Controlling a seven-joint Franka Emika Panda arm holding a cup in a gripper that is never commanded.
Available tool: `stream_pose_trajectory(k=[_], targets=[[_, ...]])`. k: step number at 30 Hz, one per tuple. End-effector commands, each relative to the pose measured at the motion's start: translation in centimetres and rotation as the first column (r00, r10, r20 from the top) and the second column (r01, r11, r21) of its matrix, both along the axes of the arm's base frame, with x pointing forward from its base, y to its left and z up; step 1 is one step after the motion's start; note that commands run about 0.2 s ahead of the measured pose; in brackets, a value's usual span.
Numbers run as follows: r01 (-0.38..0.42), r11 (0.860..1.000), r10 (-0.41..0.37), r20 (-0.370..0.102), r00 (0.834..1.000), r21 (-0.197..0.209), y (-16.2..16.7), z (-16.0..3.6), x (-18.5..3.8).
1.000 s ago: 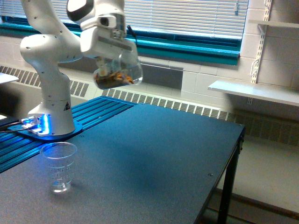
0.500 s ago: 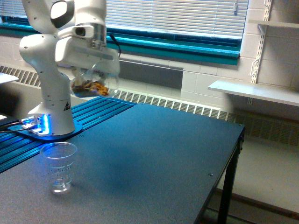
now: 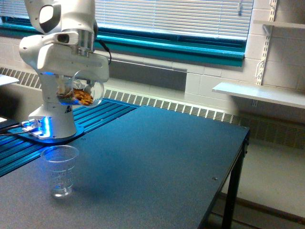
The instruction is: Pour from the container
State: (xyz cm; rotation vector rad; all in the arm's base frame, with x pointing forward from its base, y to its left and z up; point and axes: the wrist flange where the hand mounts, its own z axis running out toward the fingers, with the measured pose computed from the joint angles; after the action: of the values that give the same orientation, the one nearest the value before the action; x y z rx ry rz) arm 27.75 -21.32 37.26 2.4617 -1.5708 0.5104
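Above dark table (image 3: 157,157); gripper (image 3: 76,78) nearly sideways, clasping tilted container (image 3: 78,93)

Daylight is coming through the window blinds (image 3: 190,16), blue LED glow is tinting the table (image 3: 157,157); arm (image 3: 66,47) slightly motion-blurred, image soft overall.

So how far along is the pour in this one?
Done: the tool grips the container, nut-like pieces inside, raised above the table. In hand: it hangs tilted, up behind the empty clear cup. Left: the pour itself; nothing has landed in the cup.
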Motion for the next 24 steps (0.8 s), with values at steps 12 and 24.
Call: stream_pose_trajectory(k=[12,24], targets=[[0.062,0.998,-0.061,-0.035,0.998,0.023,-2.1,-2.8,-2.0],[0.099,0.994,-0.097,-0.044,0.994,0.044,-2.2,-4.3,-3.7]])
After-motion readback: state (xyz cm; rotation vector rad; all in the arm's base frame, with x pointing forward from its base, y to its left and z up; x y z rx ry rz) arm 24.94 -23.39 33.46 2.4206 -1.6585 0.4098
